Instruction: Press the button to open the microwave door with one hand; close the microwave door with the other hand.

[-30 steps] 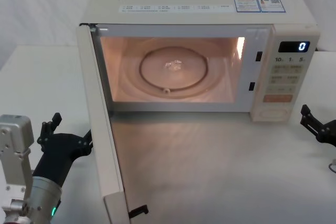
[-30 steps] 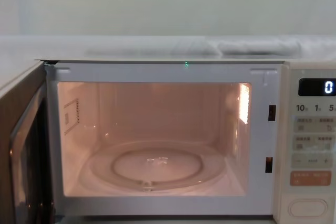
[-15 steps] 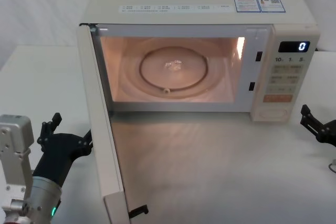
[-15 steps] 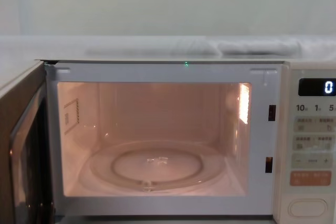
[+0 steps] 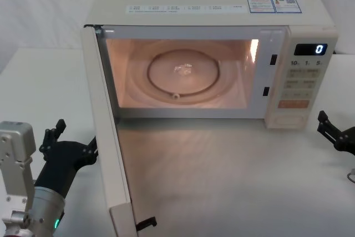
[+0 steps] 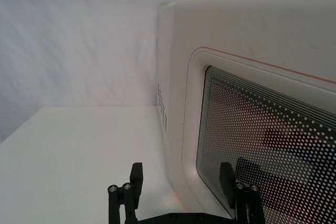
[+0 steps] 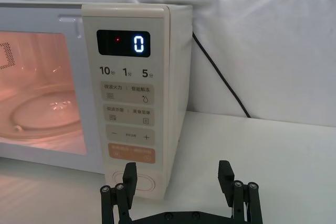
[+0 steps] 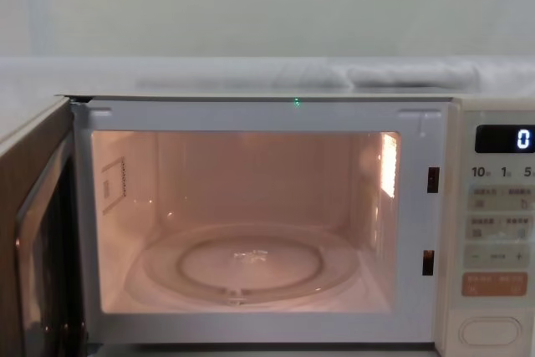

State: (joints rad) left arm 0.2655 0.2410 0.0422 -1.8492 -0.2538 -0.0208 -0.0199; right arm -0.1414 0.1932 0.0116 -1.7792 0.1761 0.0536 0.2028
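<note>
Cream-white windowed microwave door (image 5: pixel 105 137) swung out at cavity's left; wide cream oblong button (image 7: pixel 141 183) lowest on right panel.

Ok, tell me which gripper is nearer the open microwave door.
Left. The left gripper sits just outside the microwave door, beside its outer face; the right gripper is far across, past the control panel.
</note>
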